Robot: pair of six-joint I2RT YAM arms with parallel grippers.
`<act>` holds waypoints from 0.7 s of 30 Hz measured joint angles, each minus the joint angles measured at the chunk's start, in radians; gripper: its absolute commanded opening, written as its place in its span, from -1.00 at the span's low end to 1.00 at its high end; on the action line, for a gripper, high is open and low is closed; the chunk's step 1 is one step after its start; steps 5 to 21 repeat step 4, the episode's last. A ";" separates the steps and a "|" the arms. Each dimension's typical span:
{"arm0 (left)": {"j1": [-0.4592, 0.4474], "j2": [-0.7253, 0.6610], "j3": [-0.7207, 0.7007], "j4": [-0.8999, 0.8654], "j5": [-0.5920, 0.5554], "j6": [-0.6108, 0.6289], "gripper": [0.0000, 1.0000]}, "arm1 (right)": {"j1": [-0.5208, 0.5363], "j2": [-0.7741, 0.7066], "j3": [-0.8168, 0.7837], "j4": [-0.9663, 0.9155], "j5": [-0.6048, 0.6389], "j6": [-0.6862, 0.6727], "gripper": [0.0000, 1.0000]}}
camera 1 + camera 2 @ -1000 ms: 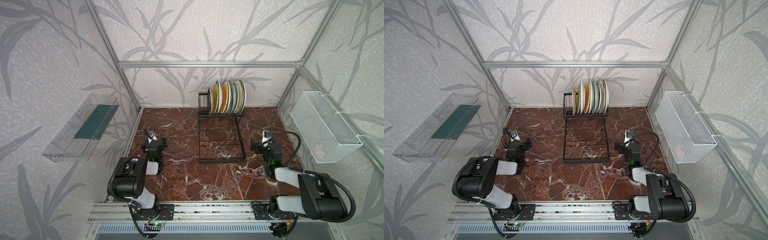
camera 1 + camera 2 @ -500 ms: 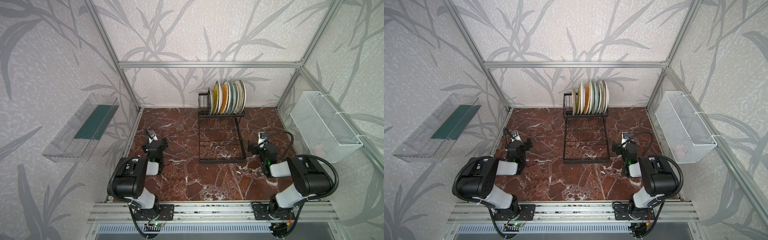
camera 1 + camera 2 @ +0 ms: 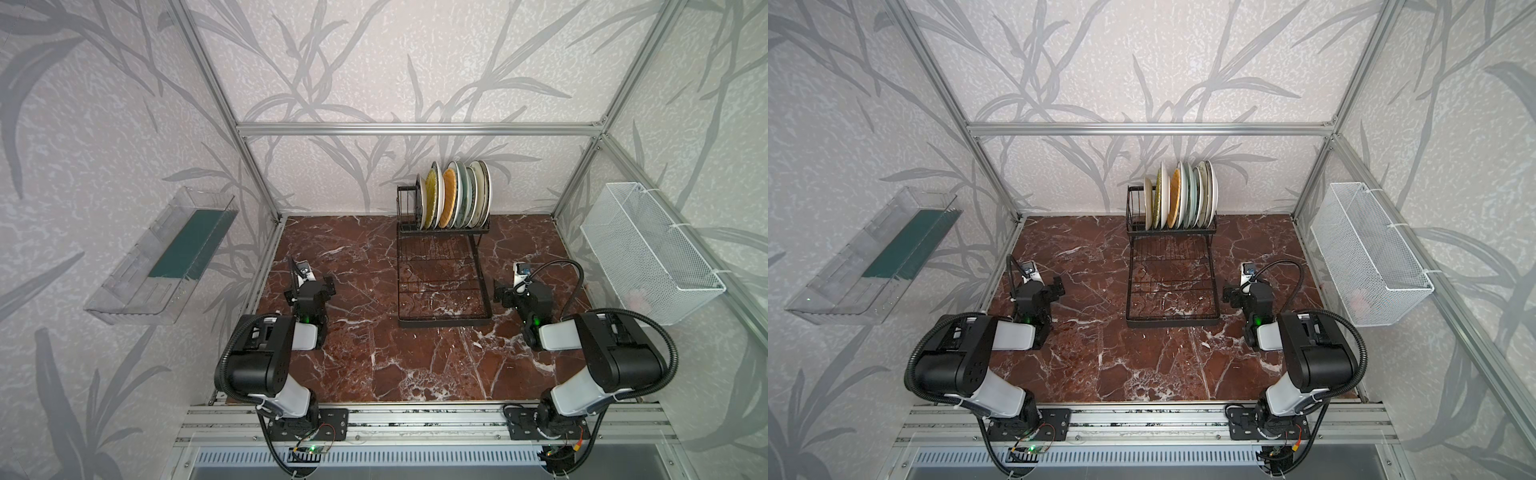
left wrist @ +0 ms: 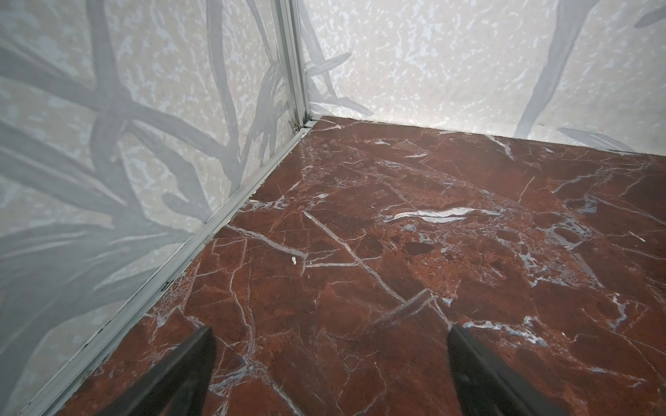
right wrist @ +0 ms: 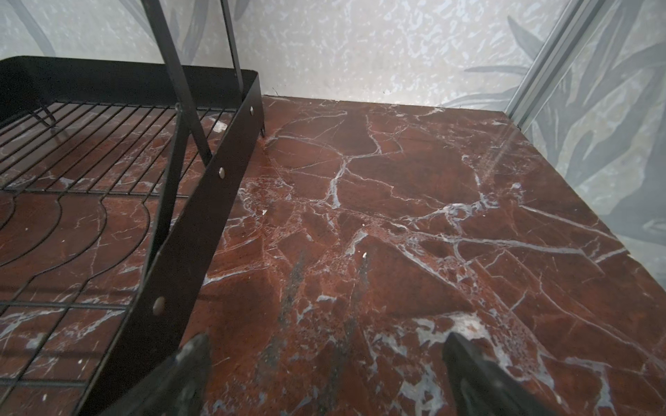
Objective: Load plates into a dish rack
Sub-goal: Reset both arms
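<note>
A walled work cell with a red marble bench (image 3: 374,353), seen from above, and 2 robot arms reaching forward from a rail at the near edge.

The left hand (image 4: 331,328) is low over the bench, its 2 dark fingers (image 4: 187,363) spread wide apart, with only marble showing between them. Its wrist view looks toward the corner where 2 leaf-patterned walls meet.

The right hand (image 5: 326,338) is also low over the bench, its fingers (image 5: 479,374) spread wide apart in the same way, gripping nothing.

The dish rack (image 3: 444,322), made of black wire, sits on the bench between the 2 hands and stretches forward from them. It is just beside the right hand, on that hand's inner side; in the right wrist view the rack's black side band (image 5: 201,216) runs close past 1 finger, and whether they touch cannot be told. The left hand is well apart from the rack, nearer the side wall.

The plates (image 3: 455,195) stand on edge in a tight row in the raised slots at the rack's far end, well ahead of both hands. In both top views the row shows yellow, orange, white, pale teal and cream rims.

A clear plastic bin (image 3: 166,257) hangs on the wall outward of the left hand. A white mesh basket (image 3: 648,253) hangs on the wall outward of the right hand.
</note>
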 measured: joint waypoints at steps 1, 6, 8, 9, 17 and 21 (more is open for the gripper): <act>0.000 0.000 0.000 0.000 0.000 0.000 0.98 | 0.002 0.000 0.004 -0.004 -0.001 -0.003 0.98; 0.001 0.000 0.000 -0.002 0.005 0.000 0.98 | 0.005 0.000 0.010 -0.012 -0.005 -0.012 0.98; 0.001 0.000 0.000 -0.002 0.005 0.000 0.98 | 0.005 0.000 0.010 -0.012 -0.005 -0.012 0.98; 0.001 0.000 0.000 -0.002 0.005 0.000 0.98 | 0.005 0.000 0.010 -0.012 -0.005 -0.012 0.98; 0.001 0.000 0.000 -0.002 0.005 0.000 0.98 | 0.005 0.000 0.010 -0.012 -0.005 -0.012 0.98; 0.001 0.000 0.000 -0.002 0.005 0.000 0.98 | 0.005 0.000 0.010 -0.012 -0.005 -0.012 0.98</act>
